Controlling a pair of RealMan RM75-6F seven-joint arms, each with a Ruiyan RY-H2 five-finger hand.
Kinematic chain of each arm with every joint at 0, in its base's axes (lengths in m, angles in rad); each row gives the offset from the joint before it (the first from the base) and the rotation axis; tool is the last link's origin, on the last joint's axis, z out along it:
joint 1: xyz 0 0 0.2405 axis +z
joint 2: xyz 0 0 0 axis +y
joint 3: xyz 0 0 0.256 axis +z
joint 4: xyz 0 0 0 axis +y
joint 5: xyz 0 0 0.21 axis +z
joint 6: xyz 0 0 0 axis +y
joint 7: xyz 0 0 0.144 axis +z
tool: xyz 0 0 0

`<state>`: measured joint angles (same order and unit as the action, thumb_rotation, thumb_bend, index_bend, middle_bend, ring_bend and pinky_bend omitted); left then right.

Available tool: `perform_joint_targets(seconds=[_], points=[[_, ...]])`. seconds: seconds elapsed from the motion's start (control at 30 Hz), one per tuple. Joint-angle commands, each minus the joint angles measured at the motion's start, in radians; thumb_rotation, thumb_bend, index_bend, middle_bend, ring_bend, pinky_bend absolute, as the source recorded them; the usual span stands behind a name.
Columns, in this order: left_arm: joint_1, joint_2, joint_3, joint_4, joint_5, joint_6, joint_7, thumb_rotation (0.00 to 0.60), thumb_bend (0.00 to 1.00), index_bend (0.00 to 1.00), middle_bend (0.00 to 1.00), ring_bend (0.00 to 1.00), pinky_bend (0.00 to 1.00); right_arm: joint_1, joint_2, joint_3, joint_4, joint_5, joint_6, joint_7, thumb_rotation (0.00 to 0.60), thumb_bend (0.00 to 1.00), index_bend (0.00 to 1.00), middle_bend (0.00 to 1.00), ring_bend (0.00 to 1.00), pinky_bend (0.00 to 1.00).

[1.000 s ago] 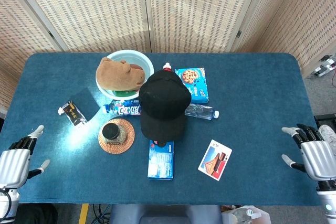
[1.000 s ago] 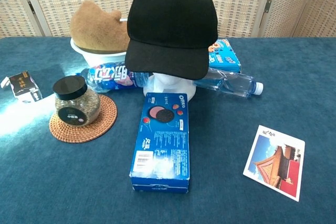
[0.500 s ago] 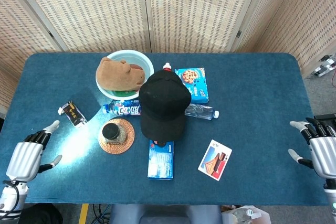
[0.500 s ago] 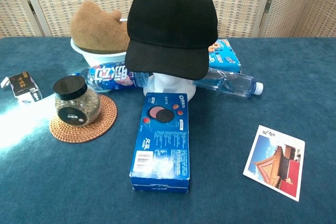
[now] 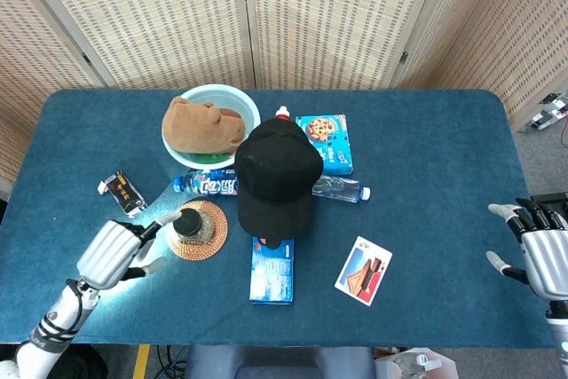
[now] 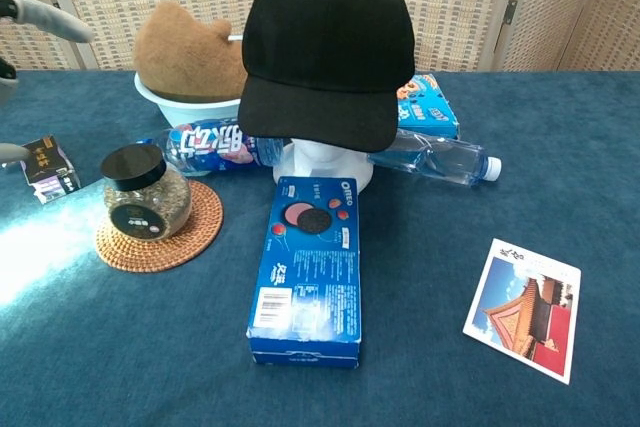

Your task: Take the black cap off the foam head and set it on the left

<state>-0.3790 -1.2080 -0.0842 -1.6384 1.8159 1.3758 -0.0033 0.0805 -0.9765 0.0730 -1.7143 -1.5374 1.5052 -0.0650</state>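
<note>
Basically we see the black cap (image 6: 328,47) on the foam head (image 6: 325,161) mid-counter, soft and light, best pinched at its stiff brim, left hand (image 5: 114,252) half open and right hand (image 5: 541,255) spread wide, both holding nothing.

Ahead of my left hand (image 5: 111,253) fingertips stand the jar (image 6: 146,191) on its woven mat (image 6: 160,225), blocking a straight reach to the black cap (image 5: 274,175). Past them lies the Oreo box (image 6: 218,144); to the fingers' outer side, a small dark packet (image 5: 122,191). Bare cloth lies under my palm. From my right hand (image 5: 536,253), fingers spread, open table (image 5: 444,175) runs toward the cap, with only a flat postcard (image 5: 363,271) and a lying bottle (image 6: 432,158) between.
</note>
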Motion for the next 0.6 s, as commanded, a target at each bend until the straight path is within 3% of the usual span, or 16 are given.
perform_joint_targets(seconds=[0.03, 0.2, 0.6], points=[[-0.052, -0.055, -0.008, 0.052, 0.029, -0.021, -0.034, 0.600, 0.17, 0.25, 0.96, 0.91, 0.98, 0.001, 0.001, 0.000, -0.001, 0.002, -0.002, -0.001, 0.600, 0.18, 0.28, 0.31, 0.16, 0.21], [-0.110, -0.131, -0.015, 0.112, 0.040, -0.049, -0.045, 0.600, 0.17, 0.28, 1.00, 1.00, 1.00, 0.004, 0.003, 0.002, -0.002, 0.006, -0.008, -0.002, 0.600, 0.18, 0.28, 0.31, 0.16, 0.21], [-0.212, -0.293, -0.030, 0.237, 0.048, -0.056, -0.048, 0.600, 0.17, 0.31, 1.00, 1.00, 1.00, -0.001, -0.001, -0.004, 0.006, 0.015, -0.013, 0.004, 0.600, 0.18, 0.28, 0.31, 0.16, 0.21]])
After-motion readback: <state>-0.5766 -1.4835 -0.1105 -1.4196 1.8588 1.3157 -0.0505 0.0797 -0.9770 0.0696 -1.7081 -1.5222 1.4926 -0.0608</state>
